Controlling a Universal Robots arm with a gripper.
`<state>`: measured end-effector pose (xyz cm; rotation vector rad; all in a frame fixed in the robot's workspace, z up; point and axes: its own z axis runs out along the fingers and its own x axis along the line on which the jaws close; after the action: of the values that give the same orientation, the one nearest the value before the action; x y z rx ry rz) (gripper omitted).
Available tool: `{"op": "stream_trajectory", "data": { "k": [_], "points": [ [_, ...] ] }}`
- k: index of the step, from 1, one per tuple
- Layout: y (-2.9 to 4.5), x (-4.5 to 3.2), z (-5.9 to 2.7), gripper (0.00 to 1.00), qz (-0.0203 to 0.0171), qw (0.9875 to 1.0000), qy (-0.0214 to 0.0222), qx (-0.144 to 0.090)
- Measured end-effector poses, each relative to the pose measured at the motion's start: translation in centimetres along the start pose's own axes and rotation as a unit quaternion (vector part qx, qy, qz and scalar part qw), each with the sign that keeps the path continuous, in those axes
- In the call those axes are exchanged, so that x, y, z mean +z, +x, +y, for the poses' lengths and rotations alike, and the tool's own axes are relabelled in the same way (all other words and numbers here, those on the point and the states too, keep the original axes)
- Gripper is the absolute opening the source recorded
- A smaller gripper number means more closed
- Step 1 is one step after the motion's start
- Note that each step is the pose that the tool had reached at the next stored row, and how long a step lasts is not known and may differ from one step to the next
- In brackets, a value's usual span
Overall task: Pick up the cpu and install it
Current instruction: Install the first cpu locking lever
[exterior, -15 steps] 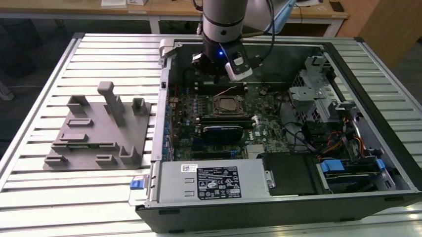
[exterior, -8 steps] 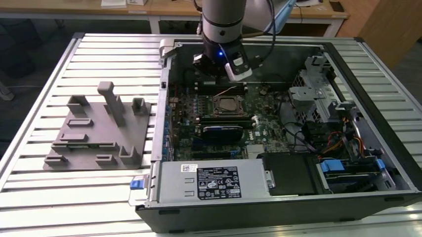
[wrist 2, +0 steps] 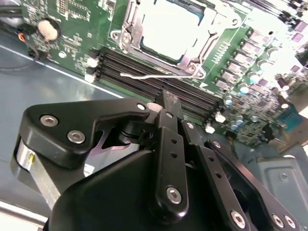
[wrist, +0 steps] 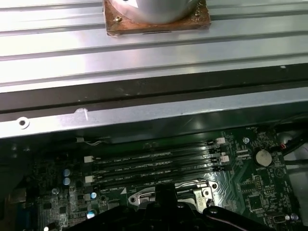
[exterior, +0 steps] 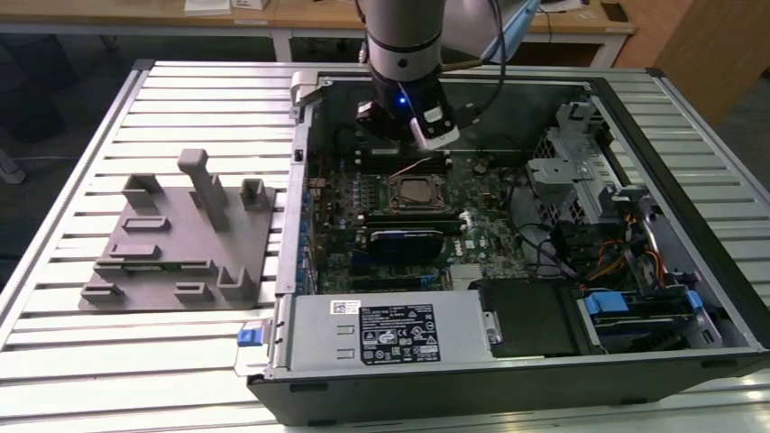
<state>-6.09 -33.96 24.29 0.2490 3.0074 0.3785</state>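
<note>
Resting in the socket [wrist 2: 126, 21], the cpu [wrist 2: 168, 24] lies near but apart from the pressed-together end effector [wrist 2: 166, 100].

— Where to look for the arm [exterior: 403, 32]?
— Over the table [exterior: 193, 95], nearer its edge at the top of the exterior view than the opposite one, roughly midway between the two side edges. Hanging upright, silver-grey with a dark band.
— And the wrist [exterior: 402, 90]?
— Pointing straight down, glowing blue on the side facing the exterior view, with a pale block [exterior: 435, 129] fixed just below at the exterior view's right.
— How to read the gripper [wrist 2: 166, 98]?
— Black, aimed downward. In the second wrist view, seen with both linkages folded inward to one narrow tip, fingertips [wrist 2: 167, 105] pressed together.
</note>
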Motion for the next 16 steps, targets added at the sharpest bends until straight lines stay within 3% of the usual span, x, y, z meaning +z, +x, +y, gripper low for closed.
{"op": "stream_trajectory", "data": {
  "k": [3,9,16],
  "points": [
    [-0.02,0.23,-0.05,0.11,-0.0061,1.0,-0.0001,0.006],
    [-0.01,0.88,-0.22,0.11,-0.013,0.9996,0.0027,0.026],
    [0.03,1.41,-0.35,0.11,-0.026,0.9972,0.0083,0.07]
  ]
}}
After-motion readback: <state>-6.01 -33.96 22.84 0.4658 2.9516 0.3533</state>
